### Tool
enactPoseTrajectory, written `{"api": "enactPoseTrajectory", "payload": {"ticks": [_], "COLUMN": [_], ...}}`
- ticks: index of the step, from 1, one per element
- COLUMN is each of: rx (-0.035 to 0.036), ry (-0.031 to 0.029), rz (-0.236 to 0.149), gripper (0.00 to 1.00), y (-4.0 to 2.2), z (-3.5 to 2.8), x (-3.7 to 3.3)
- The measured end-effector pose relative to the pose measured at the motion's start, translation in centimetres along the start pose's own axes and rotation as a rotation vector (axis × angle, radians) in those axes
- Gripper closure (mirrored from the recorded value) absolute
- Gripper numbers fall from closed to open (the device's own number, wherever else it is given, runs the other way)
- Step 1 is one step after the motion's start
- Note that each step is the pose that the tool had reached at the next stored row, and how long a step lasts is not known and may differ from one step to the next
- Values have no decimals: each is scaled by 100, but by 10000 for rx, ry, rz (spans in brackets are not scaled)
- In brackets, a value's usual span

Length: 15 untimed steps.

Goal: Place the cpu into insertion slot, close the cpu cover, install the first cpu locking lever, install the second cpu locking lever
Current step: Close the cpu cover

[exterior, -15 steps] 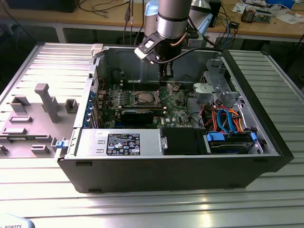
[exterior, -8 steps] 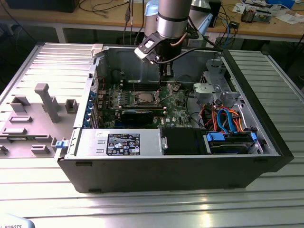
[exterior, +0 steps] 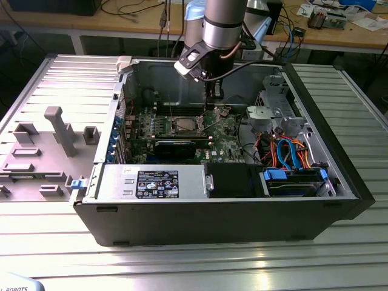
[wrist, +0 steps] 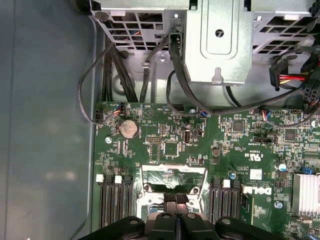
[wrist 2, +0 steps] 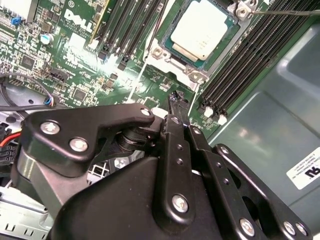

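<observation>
An open computer case (exterior: 242, 221) lies on the ribbed metal tabletop (exterior: 200, 267) in the exterior view. The arm drops into it from above. The end effector (exterior: 213, 107) hangs low over the green motherboard (exterior: 227, 142), just to the exterior view's right of the insertion slot (exterior: 185, 125). A power supply (exterior: 151, 182) and a black drive box (exterior: 233, 180) sit along the case's near wall. Blue cables (exterior: 291, 148) bunch at the exterior view's right, and a grey plastic fixture (exterior: 57, 127) rests on the tabletop at its left.

In the second wrist view the cpu (wrist 2: 202, 29) lies flat in the insertion slot (wrist 2: 165, 54), silvery top up. Its edges run parallel to the long black memory slots (wrist 2: 240, 60) that flank the socket on two sides. The end effector (wrist 2: 175, 98) has its fingers pressed together with nothing between them, and the tip is just off one socket corner. Its black linkage blocks the board nearer the camera. A thin metal rod (wrist 2: 287, 11) crosses above one bank of memory slots.

In the first wrist view the end effector (wrist: 176, 199) is likewise closed and hides the nearer part of the socket. Just past it the cpu cover (wrist: 172, 168) shows as a thin metal frame with green board visible through its window. Its bar lies crosswise to the memory slots (wrist: 114, 200). Beyond are a coin battery (wrist: 128, 128), black cables (wrist: 107, 75), a metal drive cage (wrist: 217, 40) and a finned heatsink (wrist: 305, 192).
</observation>
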<state>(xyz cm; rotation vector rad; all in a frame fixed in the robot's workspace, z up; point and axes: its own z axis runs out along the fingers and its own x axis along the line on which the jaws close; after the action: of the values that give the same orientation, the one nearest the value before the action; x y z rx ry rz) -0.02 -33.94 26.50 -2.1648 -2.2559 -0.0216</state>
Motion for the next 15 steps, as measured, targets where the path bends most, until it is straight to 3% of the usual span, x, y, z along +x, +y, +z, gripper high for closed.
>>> {"api": "enactPoseTrajectory", "payload": {"ticks": [3, 14, 15], "rx": [0, 0, 0], "ry": [0, 0, 1], "rz": [0, 0, 0], "gripper": [89, 89, 89], "y": [26, 222, 369], "z": [3, 45, 64], "x": [-1, -10, -16]}}
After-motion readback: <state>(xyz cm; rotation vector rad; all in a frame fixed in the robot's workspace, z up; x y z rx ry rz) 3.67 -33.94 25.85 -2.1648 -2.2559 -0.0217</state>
